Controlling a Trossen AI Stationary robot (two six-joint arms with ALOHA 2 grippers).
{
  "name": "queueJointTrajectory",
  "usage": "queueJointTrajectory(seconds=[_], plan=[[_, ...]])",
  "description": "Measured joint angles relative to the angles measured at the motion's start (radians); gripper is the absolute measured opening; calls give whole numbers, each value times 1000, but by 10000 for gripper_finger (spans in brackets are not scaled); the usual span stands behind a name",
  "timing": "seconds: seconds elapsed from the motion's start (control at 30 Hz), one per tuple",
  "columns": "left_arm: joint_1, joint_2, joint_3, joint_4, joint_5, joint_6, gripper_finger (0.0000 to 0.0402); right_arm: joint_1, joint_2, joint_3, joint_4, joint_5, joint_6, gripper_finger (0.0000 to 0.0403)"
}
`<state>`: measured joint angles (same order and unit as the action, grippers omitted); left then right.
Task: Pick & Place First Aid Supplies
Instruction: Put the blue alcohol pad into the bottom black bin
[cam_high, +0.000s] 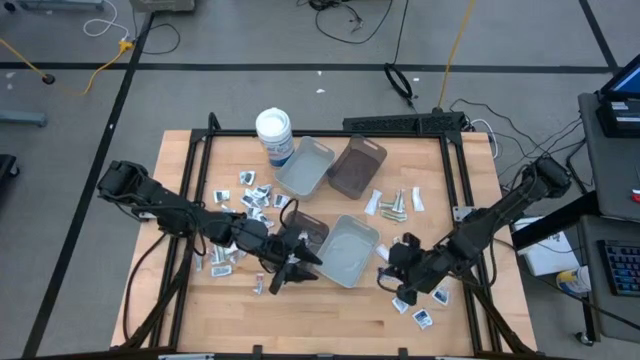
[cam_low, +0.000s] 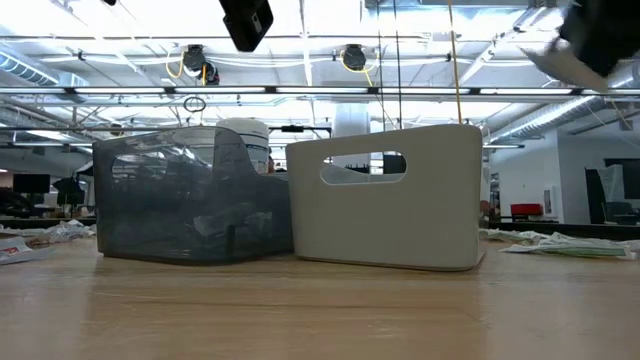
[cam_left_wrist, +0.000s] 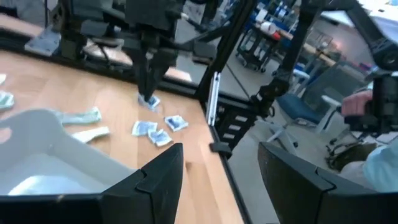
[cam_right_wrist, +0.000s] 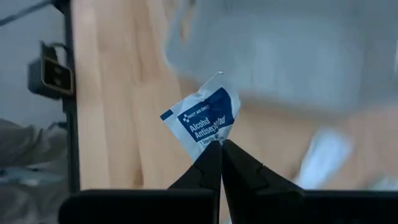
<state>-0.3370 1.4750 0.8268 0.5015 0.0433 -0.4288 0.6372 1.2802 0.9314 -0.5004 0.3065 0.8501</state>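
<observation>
The first aid supplies are small flat packets and pale strips lying on the table: a cluster (cam_high: 250, 198) left of the trays, several strips (cam_high: 392, 205) on the right, a few packets (cam_high: 422, 308) near the right front. My right gripper (cam_high: 398, 278) stands by the near grey tray (cam_high: 352, 250), shut on a white and blue alcohol pad packet (cam_right_wrist: 202, 119). My left gripper (cam_high: 290, 265) hovers open at the dark tray's (cam_high: 308, 230) near end, its fingers (cam_left_wrist: 158, 177) about half spread and holding nothing. My right gripper pinches the alcohol pad packet by one corner (cam_right_wrist: 216, 140), only at the fingertips, coming from above and pointing down. The packet sticks out beyond the fingertips, tilted; the left wrist view shows it (cam_left_wrist: 149, 102) well above the wood by the loose packets.
Two more trays, grey (cam_high: 306, 165) and brown (cam_high: 357, 167), stand at the far side beside a white round tub (cam_high: 274, 133). In the low view the dark tray (cam_low: 190, 195) and the pale tray (cam_low: 390, 195) stand side by side. Bare wood lies along the near edge. A person's hand (cam_left_wrist: 357, 106) shows beyond the table.
</observation>
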Motion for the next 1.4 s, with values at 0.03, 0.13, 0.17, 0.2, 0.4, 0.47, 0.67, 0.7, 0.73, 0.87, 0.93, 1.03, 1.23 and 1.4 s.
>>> queueJointTrajectory(seconds=[0.03,0.13,0.17,0.2,0.4,0.47,0.67,0.7,0.73,0.87,0.93,1.03,1.23,1.4], plan=[[-1,-1,0,9,-3,4,214,-13,5,0,33,10,-37,0],[-7,-1,0,19,-33,29,214,-60,22,0,132,11,-120,0],[-10,-1,0,22,-48,49,214,-78,30,0,174,12,-139,0],[-14,-1,0,25,-66,73,214,-95,40,0,211,11,-154,0],[-32,-1,0,-10,-169,108,214,-192,120,0,480,5,-242,0],[-32,-1,0,-41,-199,78,214,-216,153,0,572,-5,-260,0],[-32,-1,1,-116,-271,-64,214,-262,237,0,747,-23,-263,0],[-31,-1,1,-126,-274,-84,214,-266,247,0,763,-22,-264,0],[-31,-1,1,-133,-278,-102,214,-269,257,0,777,-22,-267,0],[-30,-1,1,-185,-282,-158,214,-286,277,8,790,-22,-264,0],[-27,-1,1,-205,-281,-193,214,-288,282,13,786,-22,-275,0],[-21,-1,2,-237,-288,-225,214,-290,282,32,794,-23,-303,0],[-3,-1,1,-218,-313,-239,214,-297,292,40,786,-27,-311,0],[14,-1,1,-217,-298,-276,213,-296,291,40,791,-26,-316,0]])
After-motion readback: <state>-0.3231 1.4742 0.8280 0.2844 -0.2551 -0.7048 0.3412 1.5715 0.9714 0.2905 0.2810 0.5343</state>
